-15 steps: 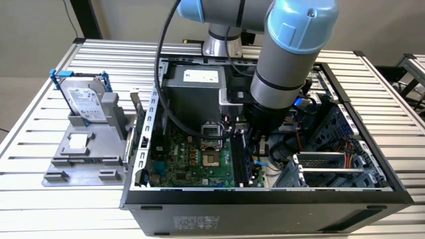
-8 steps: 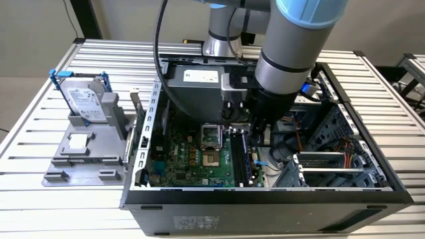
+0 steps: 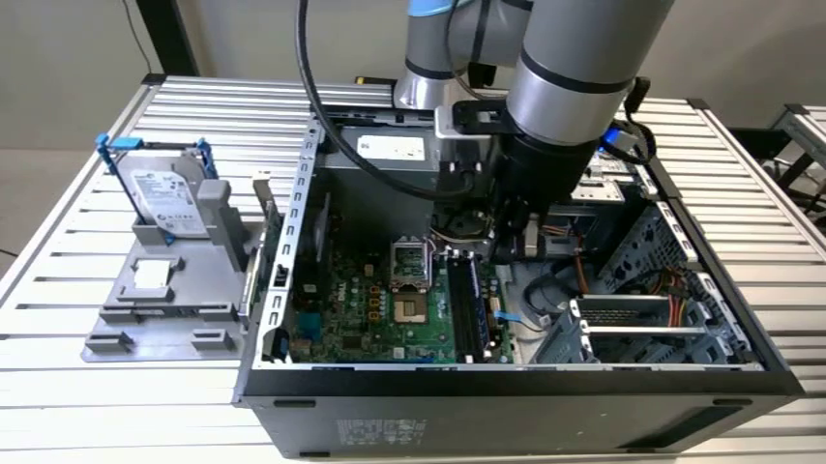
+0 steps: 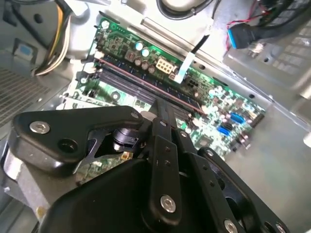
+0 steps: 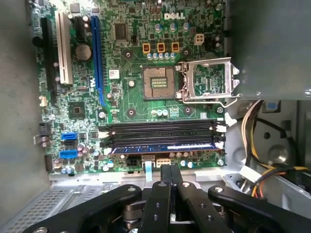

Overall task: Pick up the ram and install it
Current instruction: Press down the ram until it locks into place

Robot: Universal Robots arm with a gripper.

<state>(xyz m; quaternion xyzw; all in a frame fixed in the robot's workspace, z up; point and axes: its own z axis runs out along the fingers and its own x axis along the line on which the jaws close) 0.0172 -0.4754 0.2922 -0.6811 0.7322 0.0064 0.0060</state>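
Exterior view: the arm reached down into the open computer case (image 3: 671,217) on the slatted bench (image 3: 77,387); the hand (image 3: 523,242) hung just above the memory slots (image 3: 467,304), beside the motherboard (image 3: 374,309). A hard drive (image 3: 168,198) stood in a grey holder outside the case, well apart from the slots.

Second wrist view: the hand (image 4: 163,109) pointed at the motherboard (image 4: 214,104). Its fingers (image 4: 163,121) looked pressed together with nothing between them.

First wrist view: the hand (image 5: 169,169) was closed and empty, its tips just beside the memory slots (image 5: 160,131). The ram (image 5: 163,147) lay in the slot nearest the hand, its blue-labelled top edge level along the slot's length.

Step in hand, judged: seating appeared done or nearly so.

Doing it well, judged: press squarely along the ram's top edge, keep the stick upright in its slot, and confirm that both white end latches (image 5: 219,144) have closed.
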